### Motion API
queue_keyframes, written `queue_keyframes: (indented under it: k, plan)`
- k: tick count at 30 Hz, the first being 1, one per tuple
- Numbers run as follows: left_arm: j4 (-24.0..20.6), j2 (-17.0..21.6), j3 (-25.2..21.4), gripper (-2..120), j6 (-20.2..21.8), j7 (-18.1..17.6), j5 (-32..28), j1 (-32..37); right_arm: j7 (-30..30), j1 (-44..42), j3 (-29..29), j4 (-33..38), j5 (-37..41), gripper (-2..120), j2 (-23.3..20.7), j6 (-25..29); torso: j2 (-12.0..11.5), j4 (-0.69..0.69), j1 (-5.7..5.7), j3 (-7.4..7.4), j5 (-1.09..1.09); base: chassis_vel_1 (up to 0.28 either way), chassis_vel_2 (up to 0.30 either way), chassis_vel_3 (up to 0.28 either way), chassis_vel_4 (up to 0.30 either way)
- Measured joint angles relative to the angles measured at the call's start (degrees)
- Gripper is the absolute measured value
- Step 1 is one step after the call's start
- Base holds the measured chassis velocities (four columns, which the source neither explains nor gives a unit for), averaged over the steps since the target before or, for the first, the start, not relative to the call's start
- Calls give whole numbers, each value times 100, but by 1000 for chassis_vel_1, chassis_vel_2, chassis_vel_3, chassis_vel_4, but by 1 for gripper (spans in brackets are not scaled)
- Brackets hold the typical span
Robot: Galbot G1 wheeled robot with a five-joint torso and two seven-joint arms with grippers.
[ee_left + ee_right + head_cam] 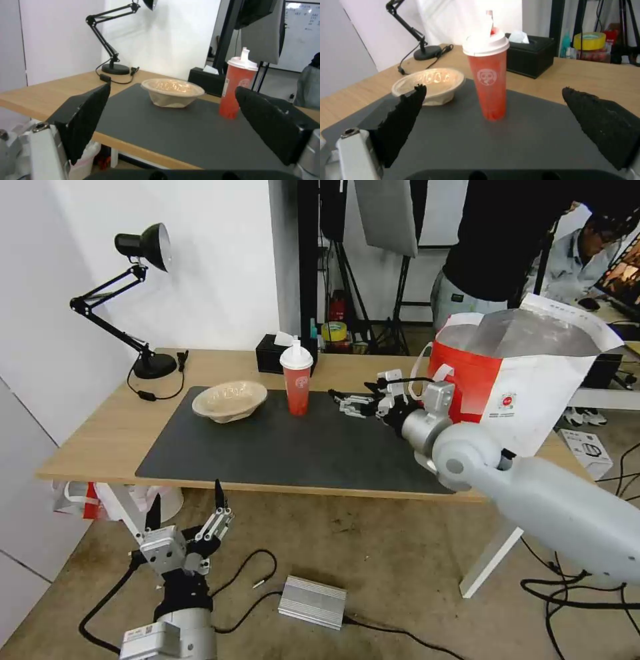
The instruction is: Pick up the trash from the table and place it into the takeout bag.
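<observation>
On the long light-wood table (100, 440) with its dark grey mat (287, 447), a tall red drink cup with a white dome lid (297, 380) stands upright near the mat's far edge, and a shallow beige pulp bowl (230, 401) sits just to its left, near it but not touching. The right gripper (343, 404) hovers well above the mat on the cup's right side, its black fingers (403, 120) spread wide with nothing between them; from its wrist the cup stands straight ahead in the gap. At the table's right end stands the large boxy red-and-white takeout bag with silver foil lining (527, 373), mouth open, close behind the right arm. The left gripper (187, 510) hovers above table height in front of the table's near edge over the floor, fingers (88, 115) apart and empty. A black tissue box (273, 355) sits behind the cup, and a black desk lamp (133, 293) stands at the far left corner.
</observation>
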Motion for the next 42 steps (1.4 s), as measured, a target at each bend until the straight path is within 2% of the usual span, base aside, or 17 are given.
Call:
queue_keyframes:
  k: [19, 28, 42]
  plan:
    - [90, -36, 67, 100, -22, -17, -40, -109, -140, 441, -371, -664, 202, 100, 231, -70, 0, -1, 0, 0, 0, 0, 0, 0, 0]
    - [144, 5, 78, 100, -58, -32, -51, -124, -225, 572, -502, -1091, 172, 100, 506, -77, -1, 0, 0, 0, 0, 0, 0, 0, 0]
    - [173, 63, 90, 100, -85, -38, -53, -125, -215, 821, -738, -1214, 161, 100, 734, -99, 0, 0, 0, 0, 0, 0, 0, 0, 0]
